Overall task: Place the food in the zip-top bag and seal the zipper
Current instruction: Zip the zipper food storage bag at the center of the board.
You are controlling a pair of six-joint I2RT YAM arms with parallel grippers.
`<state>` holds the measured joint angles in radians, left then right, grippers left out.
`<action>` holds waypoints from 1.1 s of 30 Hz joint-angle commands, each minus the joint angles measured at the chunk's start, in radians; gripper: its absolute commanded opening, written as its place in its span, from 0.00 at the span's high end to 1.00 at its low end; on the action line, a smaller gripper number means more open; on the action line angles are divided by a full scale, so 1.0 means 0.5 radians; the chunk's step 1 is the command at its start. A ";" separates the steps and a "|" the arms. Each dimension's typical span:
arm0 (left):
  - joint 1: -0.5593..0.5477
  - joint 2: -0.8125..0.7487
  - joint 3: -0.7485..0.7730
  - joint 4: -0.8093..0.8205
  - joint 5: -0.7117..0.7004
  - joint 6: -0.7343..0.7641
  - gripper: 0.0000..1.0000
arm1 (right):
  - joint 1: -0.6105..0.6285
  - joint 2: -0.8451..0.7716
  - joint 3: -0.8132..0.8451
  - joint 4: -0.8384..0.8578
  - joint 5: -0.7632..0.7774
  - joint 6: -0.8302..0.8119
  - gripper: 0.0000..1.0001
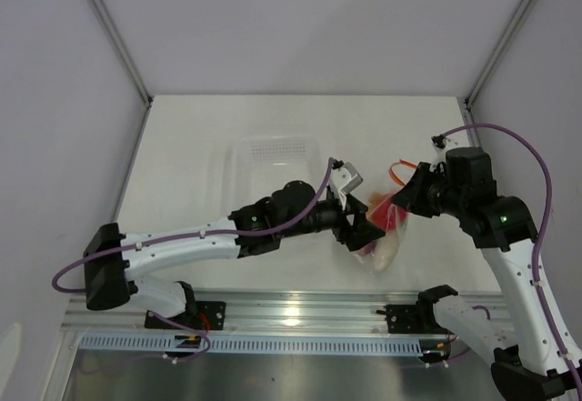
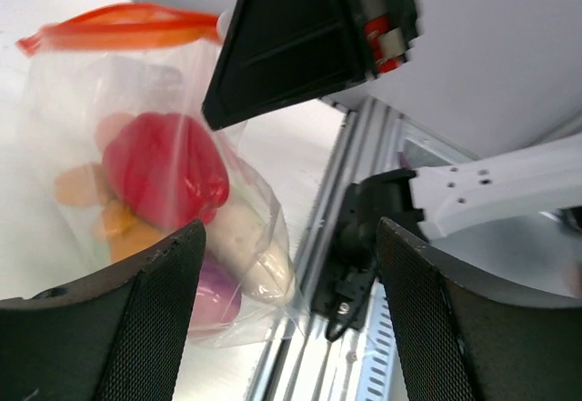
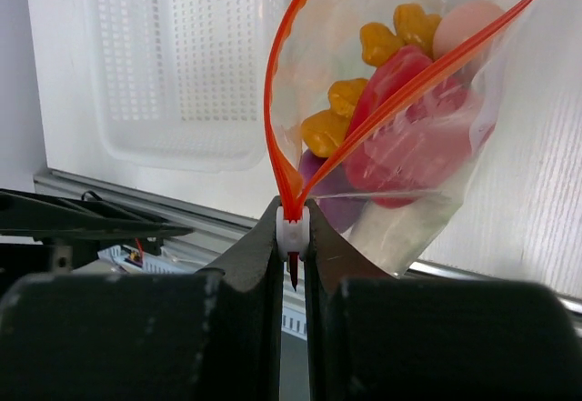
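The right hand (image 3: 291, 221) is pinched shut on the zipper (image 3: 269, 101), gripping it at the small white piece at one end. From that pinch the two orange-red strips spread apart, so the mouth of the bag (image 2: 64, 110) gapes open. The bag hangs slanted from this grip at the near right of the tabletop (image 1: 200, 128), its lower end toward the metal rail (image 1: 300, 310) at the near edge, in the air above the surface.

All the food that shows sits inside the bag. The red pepper (image 2: 164, 169) fills the middle. The white radish (image 2: 259, 255) lies along the lower side, with the purple onion (image 2: 216, 299) just beside it. Orange-yellow lumpy pieces (image 3: 382, 42) crowd toward the mouth, and a pink round piece (image 3: 466, 21) rests against the far strip. I cannot make out the cabbage.

The left hand (image 1: 359, 231) is spread wide and grips nothing. It is at the bag's lower end, on the side away from the right hand. In the left wrist view one of its fingers (image 2: 136, 328) covers the bag's bottom corner, and the other stands well apart over the rail; whether the near finger touches the plastic I cannot tell.

A clear tray (image 1: 273, 157) lies on the tabletop behind the left arm.
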<state>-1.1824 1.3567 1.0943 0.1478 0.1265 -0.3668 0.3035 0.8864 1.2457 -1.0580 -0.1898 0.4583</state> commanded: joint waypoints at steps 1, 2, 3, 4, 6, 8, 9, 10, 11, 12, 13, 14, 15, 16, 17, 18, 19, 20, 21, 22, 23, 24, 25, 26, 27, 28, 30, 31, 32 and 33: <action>-0.071 0.084 0.106 0.057 -0.357 0.187 0.21 | -0.006 -0.006 0.129 0.033 0.082 0.151 1.00; -0.111 0.115 0.106 0.075 -0.378 0.206 0.22 | -0.003 -0.003 0.132 0.030 0.082 0.169 1.00; -0.135 0.127 0.100 0.106 -0.418 0.248 0.21 | -0.006 0.001 0.135 0.012 0.082 0.175 1.00; -0.160 0.143 0.091 0.161 -0.507 0.270 0.20 | -0.003 0.004 0.138 0.002 0.088 0.179 1.00; -0.206 0.219 0.115 0.146 -0.599 0.292 0.17 | -0.003 0.001 0.141 -0.010 0.094 0.188 1.00; -0.215 0.284 0.229 0.042 -0.695 0.295 0.13 | 0.001 -0.003 0.144 -0.007 0.085 0.200 1.00; -0.218 0.323 0.244 0.045 -0.698 0.310 0.12 | 0.004 -0.003 0.147 -0.010 0.079 0.212 1.00; -0.218 0.342 0.266 0.063 -0.695 0.322 0.12 | 0.007 0.004 0.147 -0.010 0.076 0.215 1.00; -0.221 0.360 0.293 0.085 -0.701 0.335 0.12 | 0.010 0.010 0.147 -0.013 0.076 0.221 1.00; -0.222 0.403 0.324 0.082 -0.716 0.356 0.11 | 0.016 0.013 0.144 -0.013 0.076 0.234 1.00; -0.225 0.434 0.345 0.076 -0.725 0.368 0.11 | 0.022 0.013 0.147 -0.010 0.073 0.243 1.00; -0.222 0.462 0.394 0.063 -0.753 0.402 0.11 | 0.025 0.013 0.147 0.002 0.067 0.249 1.00; -0.222 0.517 0.428 0.066 -0.774 0.417 0.10 | 0.031 0.016 0.150 -0.001 0.064 0.264 1.00; -0.222 0.541 0.441 0.066 -0.826 0.433 0.10 | 0.031 0.022 0.162 -0.004 0.061 0.271 1.00; -0.222 0.566 0.480 0.057 -0.857 0.457 0.10 | 0.037 0.028 0.168 -0.013 0.057 0.271 1.00; -0.222 0.603 0.484 0.066 -0.863 0.470 0.10 | 0.040 0.034 0.172 -0.010 0.060 0.277 1.00; -0.218 0.618 0.484 0.085 -0.857 0.482 0.11 | 0.037 0.034 0.178 -0.013 0.064 0.283 1.00; -0.221 0.631 0.465 0.152 -0.836 0.503 0.11 | 0.040 0.034 0.181 -0.007 0.061 0.286 1.00; -0.215 0.661 0.456 0.177 -0.824 0.510 0.12 | 0.040 0.034 0.181 -0.004 0.057 0.295 1.00; -0.212 0.677 0.456 0.192 -0.817 0.510 0.13 | 0.043 0.037 0.178 -0.001 0.054 0.298 1.00; -0.206 0.692 0.453 0.195 -0.808 0.497 0.13 | 0.043 0.037 0.178 -0.001 0.051 0.304 1.00; -0.191 0.704 0.453 0.189 -0.799 0.485 0.14 | 0.043 0.037 0.172 0.005 0.042 0.301 1.00; -0.179 0.719 0.444 0.192 -0.787 0.470 0.15 | 0.043 0.034 0.172 0.008 0.039 0.304 1.00; -0.169 0.726 0.432 0.204 -0.747 0.448 0.17 | 0.043 0.034 0.169 0.008 0.039 0.307 1.00; -0.160 0.732 0.401 0.241 -0.732 0.448 0.20 | 0.047 0.031 0.165 0.008 0.039 0.307 1.00; -0.151 0.738 0.395 0.253 -0.722 0.451 0.23 | 0.047 0.025 0.159 0.014 0.039 0.307 1.00; -0.130 0.741 0.376 0.281 -0.680 0.451 0.39 | 0.047 0.025 0.144 0.008 0.039 0.307 1.00; -0.123 0.735 0.373 0.296 -0.661 0.451 0.46 | 0.047 0.022 0.132 0.011 0.024 0.310 1.00; -0.120 0.729 0.370 0.306 -0.652 0.451 0.52 | 0.050 0.016 0.120 0.030 0.018 0.314 1.00; -0.108 0.729 0.370 0.297 -0.643 0.451 0.61 | 0.050 0.016 0.104 0.033 0.008 0.317 1.00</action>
<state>-1.2495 1.7290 1.2819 0.2272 -0.2314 -0.1520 0.3218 0.9092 1.2854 -1.0939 -0.1661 0.6029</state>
